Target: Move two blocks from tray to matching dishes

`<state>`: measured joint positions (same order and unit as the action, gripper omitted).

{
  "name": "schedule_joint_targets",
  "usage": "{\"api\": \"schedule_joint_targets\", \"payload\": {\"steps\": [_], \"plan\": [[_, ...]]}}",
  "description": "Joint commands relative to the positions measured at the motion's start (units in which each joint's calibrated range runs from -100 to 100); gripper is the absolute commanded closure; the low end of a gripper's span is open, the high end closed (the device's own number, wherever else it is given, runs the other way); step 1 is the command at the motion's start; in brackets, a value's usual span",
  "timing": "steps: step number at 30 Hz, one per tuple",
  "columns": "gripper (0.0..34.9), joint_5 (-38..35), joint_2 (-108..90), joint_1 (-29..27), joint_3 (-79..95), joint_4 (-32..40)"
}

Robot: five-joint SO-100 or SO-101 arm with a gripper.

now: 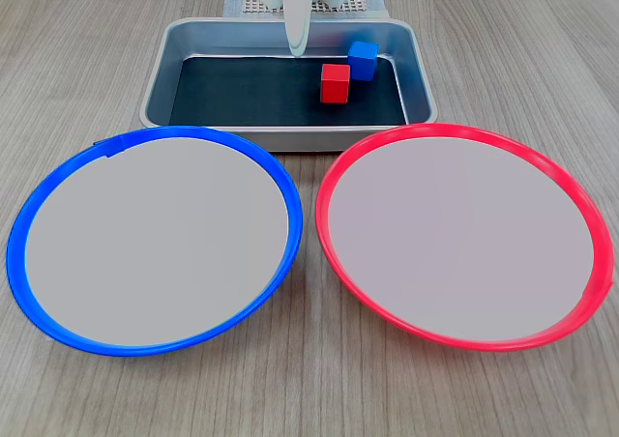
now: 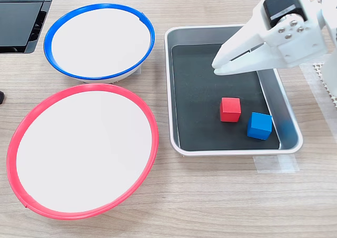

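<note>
Second exterior view shows the tray (image 2: 281, 102) on the counter (image 2: 210, 196) with both blocks on its dark floor: the red block (image 2: 230, 109) and the blue block (image 2: 259, 126) just beside each other, near the tray's lower wall. White fingers (image 2: 217, 68) hover above the tray floor, closed together to a tip, holding nothing. Beside the tray, on the second exterior view's left, sit the blue-rimmed dish (image 2: 99, 40) and red-rimmed dish (image 2: 81, 151), both bare.
</note>
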<state>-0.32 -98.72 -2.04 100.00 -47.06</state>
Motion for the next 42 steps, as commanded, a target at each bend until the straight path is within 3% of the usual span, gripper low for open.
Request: {"api": "schedule_joint_targets", "payload": {"steps": [1,25,26,28,32,35,39,42], "plan": [[34.6,0.2,-0.3,-0.4,0.0,-0.3],[34.6,0.2,-0.3,-0.4,0.0,-0.3],[33.2,0.1,-0.3,-0.3,0.0,-0.3],[34.6,0.0,-0.3,-0.2,0.0,-0.3],[34.7,0.9,4.8,4.8,-3.2,-0.2],[34.7,1.7,19.7,8.6,-17.6,-5.3],[34.7,3.4,38.6,13.5,-39.1,-19.8],[33.9,4.6,47.3,16.0,-47.3,-24.6]]}}
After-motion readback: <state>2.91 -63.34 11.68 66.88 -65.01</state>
